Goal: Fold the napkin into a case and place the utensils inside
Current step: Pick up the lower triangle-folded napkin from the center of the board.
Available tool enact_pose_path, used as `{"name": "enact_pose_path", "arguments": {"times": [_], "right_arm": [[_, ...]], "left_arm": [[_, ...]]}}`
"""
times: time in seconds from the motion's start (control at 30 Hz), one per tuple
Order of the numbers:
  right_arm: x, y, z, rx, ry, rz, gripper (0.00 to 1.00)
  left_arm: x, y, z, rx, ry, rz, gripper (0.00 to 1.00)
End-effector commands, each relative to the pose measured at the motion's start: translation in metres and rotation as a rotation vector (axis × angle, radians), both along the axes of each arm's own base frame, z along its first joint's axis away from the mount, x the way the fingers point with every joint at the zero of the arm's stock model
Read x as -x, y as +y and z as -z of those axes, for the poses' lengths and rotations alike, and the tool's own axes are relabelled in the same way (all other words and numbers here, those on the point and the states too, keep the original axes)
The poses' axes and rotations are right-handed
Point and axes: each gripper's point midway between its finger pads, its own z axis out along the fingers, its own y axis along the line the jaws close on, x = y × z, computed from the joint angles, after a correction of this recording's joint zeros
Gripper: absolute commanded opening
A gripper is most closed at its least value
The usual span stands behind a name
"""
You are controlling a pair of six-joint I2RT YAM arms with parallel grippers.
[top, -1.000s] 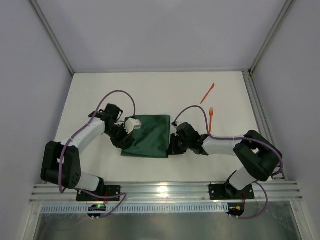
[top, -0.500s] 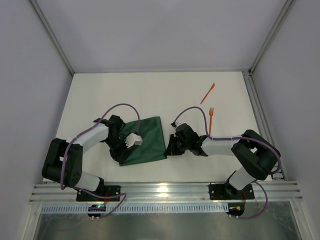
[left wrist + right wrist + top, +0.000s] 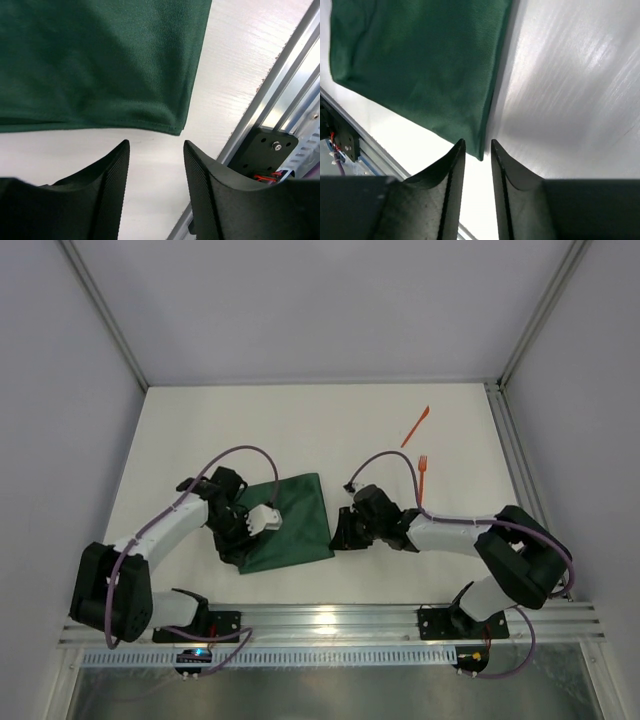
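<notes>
The napkin (image 3: 288, 524) is lying folded on the white table (image 3: 300, 430), a dark green, roughly rectangular layered pad sitting slightly skewed between the two arms, in the near half of the surface.

The left gripper (image 3: 155, 172) is hovering at the napkin's left side. In the left wrist view its two ribbed black fingers (image 3: 112, 172) are standing apart with bare table showing between them, and the napkin's hemmed corner (image 3: 170, 127) is lying just beyond the fingertips, clear of them. Nothing is being held.

The right gripper (image 3: 477, 150) is sitting at the napkin's right edge. In the right wrist view its jaws are standing slightly apart, a narrow gap between them, and the near corner of the cloth (image 3: 481, 150) is reaching down to that gap; whether the fingers are touching the cloth cannot be told.

The utensils are lying well apart from the napkin, on the far right of the table: the orange fork (image 3: 422, 478) is lying lengthwise just beyond the right arm's cable, and the orange knife-like piece (image 3: 416, 427) is resting diagonally farther back
</notes>
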Motion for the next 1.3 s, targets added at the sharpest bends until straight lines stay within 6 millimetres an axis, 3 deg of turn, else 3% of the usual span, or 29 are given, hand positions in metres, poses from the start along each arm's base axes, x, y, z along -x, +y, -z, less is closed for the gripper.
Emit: {"name": "enact_pose_path", "arguments": {"times": [0.0, 0.07, 0.2, 0.3, 0.5, 0.67, 0.83, 1.0, 1.13, 1.27], "right_arm": [[-0.011, 0.005, -0.035, -0.016, -0.102, -0.035, 0.31], [-0.010, 0.003, -0.045, -0.007, -0.112, -0.048, 0.36], [-0.012, 0.002, -0.059, -0.010, -0.146, -0.065, 0.38], [-0.013, 0.003, -0.074, -0.043, -0.174, -0.067, 0.38], [-0.020, 0.000, -0.094, -0.087, -0.198, -0.062, 0.38], [-0.021, -0.002, -0.089, -0.062, -0.187, -0.072, 0.39], [-0.019, 0.000, -0.084, -0.065, -0.170, -0.077, 0.39], [-0.017, -0.002, -0.077, -0.051, -0.158, -0.086, 0.39], [-0.019, -0.001, -0.075, -0.045, -0.160, -0.090, 0.39], [-0.019, 0.003, -0.077, -0.058, -0.161, -0.105, 0.38]], "left_arm": [[-0.005, -0.001, -0.033, 0.030, -0.084, 0.038, 0.51], [0.001, -0.003, -0.042, 0.053, -0.079, 0.061, 0.53], [-0.009, -0.006, -0.051, 0.051, -0.138, 0.052, 0.54], [-0.015, -0.013, -0.045, 0.019, -0.194, 0.074, 0.54], [-0.002, -0.024, -0.020, -0.071, -0.261, 0.261, 0.59], [0.012, -0.020, 0.007, -0.166, -0.257, 0.377, 0.65], [0.001, -0.021, 0.017, -0.189, -0.319, 0.378, 0.63], [0.016, -0.021, 0.028, -0.169, -0.250, 0.408, 0.63], [0.013, -0.023, 0.031, -0.180, -0.269, 0.401, 0.62], [0.011, -0.020, 0.038, -0.218, -0.289, 0.411, 0.53]]}}
